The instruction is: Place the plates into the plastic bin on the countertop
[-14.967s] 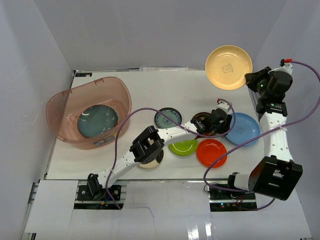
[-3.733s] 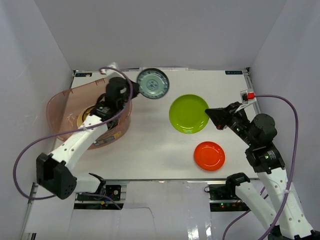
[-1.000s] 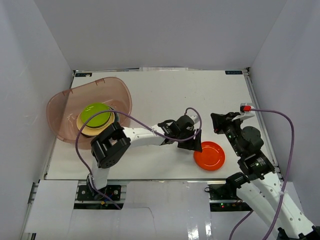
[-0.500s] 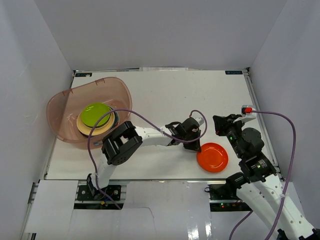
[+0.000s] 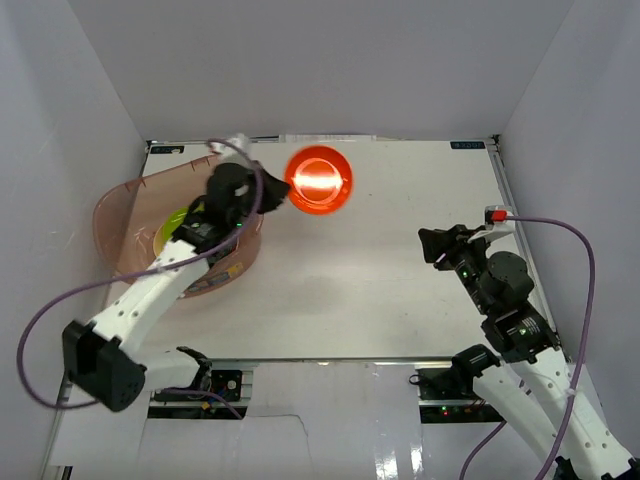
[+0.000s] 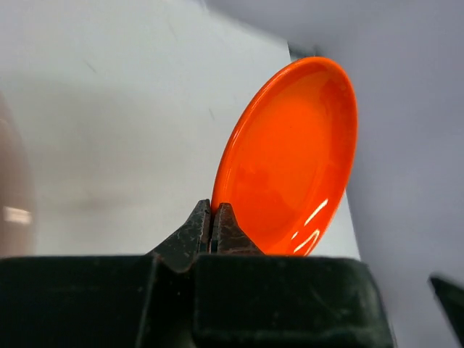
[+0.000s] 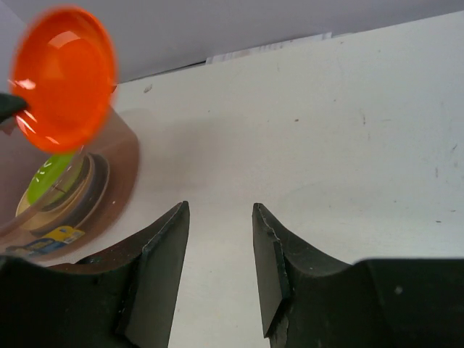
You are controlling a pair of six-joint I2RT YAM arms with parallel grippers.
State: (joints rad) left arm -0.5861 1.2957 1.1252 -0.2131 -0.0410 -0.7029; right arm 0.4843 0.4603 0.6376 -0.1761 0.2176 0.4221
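While my left gripper [image 6: 212, 215] clamps the orange plate [image 5: 319, 180] near the far edge of the counter [image 5: 400, 270], my right gripper [image 7: 219, 212] has its fingers apart.

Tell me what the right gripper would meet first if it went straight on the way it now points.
Probably the grey wall behind the countertop: the open right gripper aims past the translucent pinkish-brown plastic bin, which lies left of its line. Depth is unclear.
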